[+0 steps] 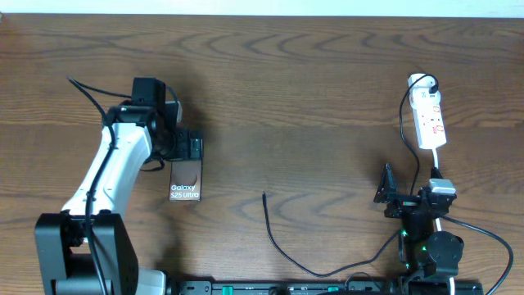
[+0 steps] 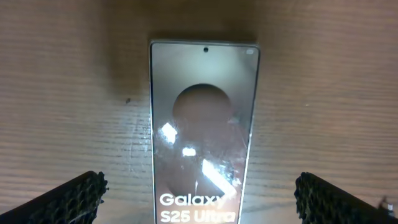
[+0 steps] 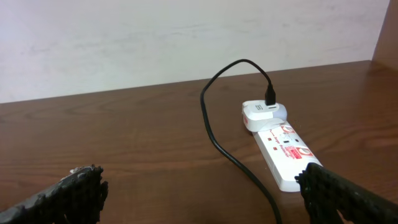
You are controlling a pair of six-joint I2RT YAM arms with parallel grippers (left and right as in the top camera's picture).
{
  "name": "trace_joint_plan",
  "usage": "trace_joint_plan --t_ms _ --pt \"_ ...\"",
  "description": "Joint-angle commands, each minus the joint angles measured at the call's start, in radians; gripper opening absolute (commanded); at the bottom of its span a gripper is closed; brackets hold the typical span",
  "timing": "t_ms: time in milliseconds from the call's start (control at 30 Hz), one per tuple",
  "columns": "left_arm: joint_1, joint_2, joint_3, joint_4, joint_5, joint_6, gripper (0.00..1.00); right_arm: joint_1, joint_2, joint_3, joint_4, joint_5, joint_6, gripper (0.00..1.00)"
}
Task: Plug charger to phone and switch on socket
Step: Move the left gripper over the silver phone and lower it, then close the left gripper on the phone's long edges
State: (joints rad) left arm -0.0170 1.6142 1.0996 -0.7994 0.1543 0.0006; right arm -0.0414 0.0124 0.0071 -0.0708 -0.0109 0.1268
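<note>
The phone [image 1: 186, 182] lies flat on the wooden table, its "Galaxy" lettering at the near end. My left gripper [image 1: 187, 152] hovers over the phone's far end. In the left wrist view the phone [image 2: 204, 118] runs up the middle, and the left gripper [image 2: 200, 190] is open, both fingers well clear of its sides. The charger [image 1: 282, 246] is a thin black cable whose free tip lies on the table to the right of the phone, apart from it. The socket [image 1: 430, 119] lies at the far right. My right gripper [image 1: 393, 197] is open and empty.
The right wrist view shows the socket [image 3: 283, 149] with a white plug [image 3: 264, 115] at its far end. The black cable [image 3: 211, 124] loops out of that plug and runs toward the camera. A pale wall stands behind the table's far edge.
</note>
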Motion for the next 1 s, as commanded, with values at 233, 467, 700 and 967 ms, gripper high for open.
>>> trace_joint_plan --t_ms 233,467,700,967 --pt "-0.001 0.0 -0.069 0.026 -0.009 0.011 1.0 0.01 -0.005 -0.002 -0.005 0.005 0.015 0.99" --pt "-0.003 0.031 -0.069 0.05 -0.013 0.01 1.0 0.01 -0.005 -0.002 -0.005 0.005 0.015 0.99" --pt "-0.046 0.123 -0.069 0.072 -0.013 0.011 1.0 0.01 -0.005 -0.002 -0.005 0.005 0.015 0.99" --pt "-0.096 0.131 -0.069 0.092 -0.145 -0.022 1.0 0.01 -0.005 -0.002 -0.005 0.005 0.015 0.99"
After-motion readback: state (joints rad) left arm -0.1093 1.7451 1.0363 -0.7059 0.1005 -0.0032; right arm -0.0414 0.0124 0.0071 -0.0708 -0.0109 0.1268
